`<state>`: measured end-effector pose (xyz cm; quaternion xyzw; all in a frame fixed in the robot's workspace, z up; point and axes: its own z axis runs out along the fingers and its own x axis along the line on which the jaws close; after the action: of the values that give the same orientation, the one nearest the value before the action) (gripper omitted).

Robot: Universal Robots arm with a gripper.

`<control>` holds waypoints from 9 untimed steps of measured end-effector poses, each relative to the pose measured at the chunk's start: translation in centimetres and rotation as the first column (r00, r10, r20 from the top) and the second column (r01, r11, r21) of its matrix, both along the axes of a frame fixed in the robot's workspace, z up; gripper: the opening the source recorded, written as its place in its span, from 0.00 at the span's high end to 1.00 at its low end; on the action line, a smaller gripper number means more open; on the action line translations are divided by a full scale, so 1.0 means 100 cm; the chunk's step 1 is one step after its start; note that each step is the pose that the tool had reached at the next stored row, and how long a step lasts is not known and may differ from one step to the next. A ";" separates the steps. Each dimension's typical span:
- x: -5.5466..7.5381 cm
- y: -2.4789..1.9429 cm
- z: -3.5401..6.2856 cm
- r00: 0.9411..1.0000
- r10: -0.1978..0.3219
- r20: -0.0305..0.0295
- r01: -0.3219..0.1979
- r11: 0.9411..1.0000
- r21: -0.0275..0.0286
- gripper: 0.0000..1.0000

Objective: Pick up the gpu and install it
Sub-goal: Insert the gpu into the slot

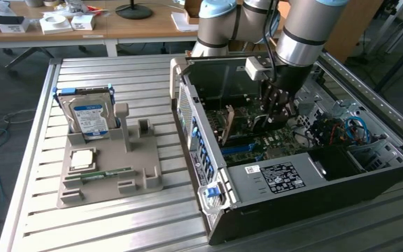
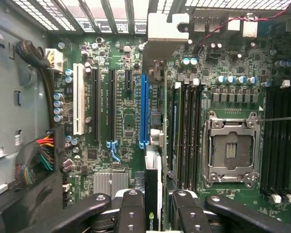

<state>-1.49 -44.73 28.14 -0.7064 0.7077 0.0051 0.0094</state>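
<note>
Exterior view: on the slatted metal surface [image 1: 117, 226] a grey holder [image 1: 145, 181] stands at the exterior view's left. A silver hard drive [image 1: 89, 118] is upright in its far slot, and the drive's blue label is too small to read. Nearer, a square chip [image 1: 82, 157] lies flat in a recess and a narrow green RAM stick [image 1: 107, 174] lies in a groove. At the exterior view's right an open computer case [image 1: 194, 131] lies on its side. The tool [image 1: 275, 113] reaches down into it over the board. On the grey cover at the near end of the case a black label [image 1: 280, 177] carries print I cannot read.

Wrist view: the tool [image 2: 157, 213] is closed on the gpu [image 2: 154, 184], one finger on each face. The card is seen edge-on, with its silver bracket [image 2: 167, 29] at the far end. It hangs over the motherboard [image 2: 126, 121], just beside the blue slot [image 2: 144, 109]. Whether it is seated I cannot tell. A green logo [image 2: 150, 224] shows on the card between the fingers. The CPU socket [image 2: 231, 148] is empty.
</note>
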 end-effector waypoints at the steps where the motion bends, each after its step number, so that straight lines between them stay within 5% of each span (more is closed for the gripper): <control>1: 0.000 0.0000 -0.0003 1.000 0.000 0.000 0.000 1.000 0.000 0.73; 9: -0.006 0.0000 -0.0008 1.000 0.000 0.000 0.000 1.000 0.000 0.73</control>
<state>-2.08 -44.72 28.05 -0.7064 0.7077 0.0052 0.0095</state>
